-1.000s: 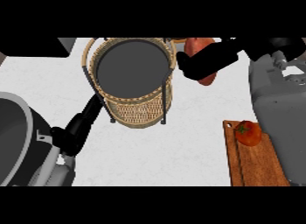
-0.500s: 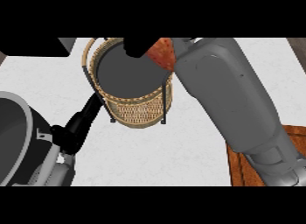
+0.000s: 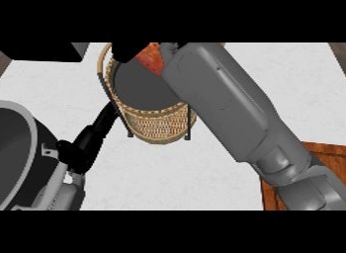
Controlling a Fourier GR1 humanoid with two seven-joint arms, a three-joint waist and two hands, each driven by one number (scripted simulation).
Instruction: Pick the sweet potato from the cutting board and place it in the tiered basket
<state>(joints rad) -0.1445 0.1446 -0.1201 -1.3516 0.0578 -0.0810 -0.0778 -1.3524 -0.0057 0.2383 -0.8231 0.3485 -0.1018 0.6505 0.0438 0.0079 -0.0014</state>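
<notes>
My right hand (image 3: 127, 50) is at the top of the head view, above the far rim of the tiered basket (image 3: 155, 123). Its black fingers are curled round the orange-red sweet potato (image 3: 153, 58), which shows only in part beside the wrist. The basket is woven wicker with a dark round upper tray (image 3: 136, 88). My grey right forearm (image 3: 227, 108) crosses the view from the lower right and covers the basket's right side. A corner of the brown cutting board (image 3: 333, 157) shows at the right, behind the arm. My left hand shows at the lower left, beside the pot.
A large dark pot (image 3: 8, 148) with a grey rim fills the lower left. My left hand's black fingers point up toward the basket's foot. White counter (image 3: 183, 178) lies between the pot and the board. A black block (image 3: 37, 51) sits at the top left.
My right arm has swung left with the sweet potato, from beside the basket's right rim to above its far rim. The forearm now hides most of the cutting board and the red item on it.
</notes>
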